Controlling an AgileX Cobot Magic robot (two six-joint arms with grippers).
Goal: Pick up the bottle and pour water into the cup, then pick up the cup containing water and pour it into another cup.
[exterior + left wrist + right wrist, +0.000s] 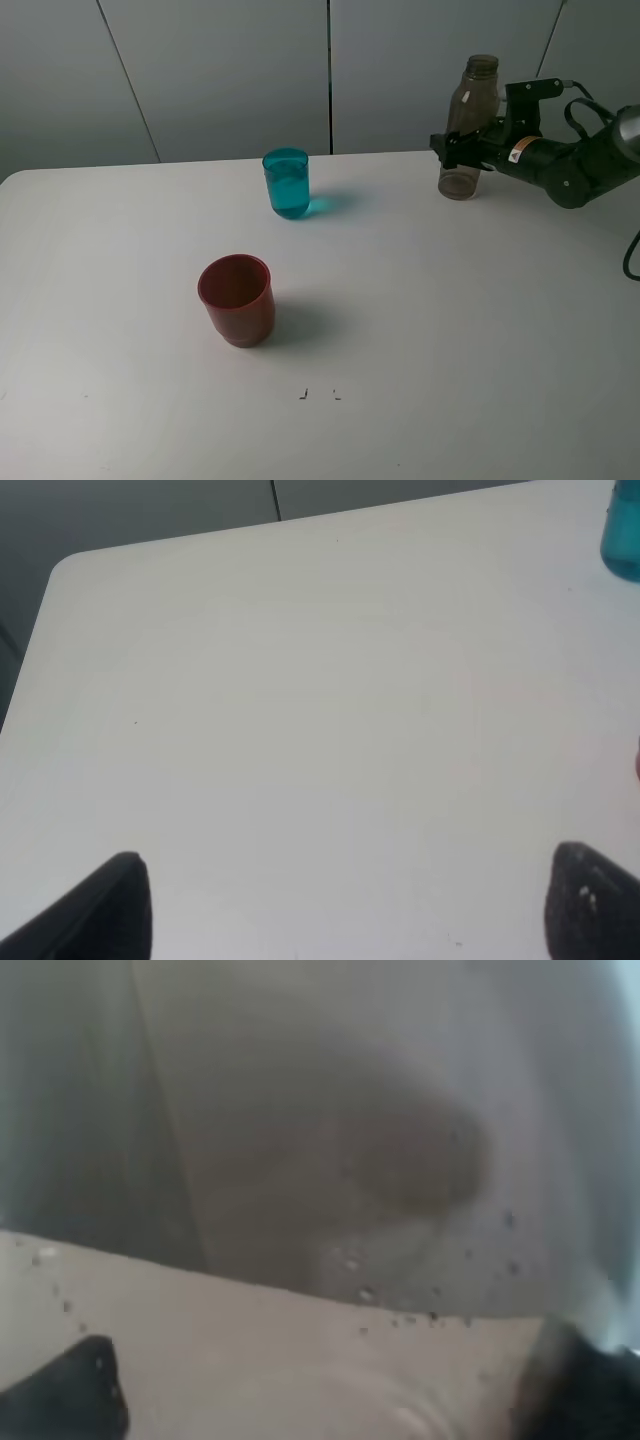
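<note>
The smoky grey-brown bottle (pixel 470 125) stands upright on the table's far right. My right gripper (pixel 458 150) is around its lower half. In the right wrist view the bottle (pixel 340 1160) fills the picture, and the right gripper (pixel 320 1390) has its dark fingertips (pixel 65 1390) spread wide on either side, open. The teal cup (pixel 287 185) stands at the back centre with water in it, and shows at the edge of the left wrist view (pixel 622 545). The red cup (pixel 236 298) stands in front of it, nearer the middle. My left gripper (pixel 345 900) is open over bare table, with nothing between its fingers.
The white table (pixel 420 330) runs back to a grey panelled wall (pixel 220 70). Two small dark marks (pixel 318 393) lie near the front centre. The table's left rear corner (pixel 70 565) shows in the left wrist view.
</note>
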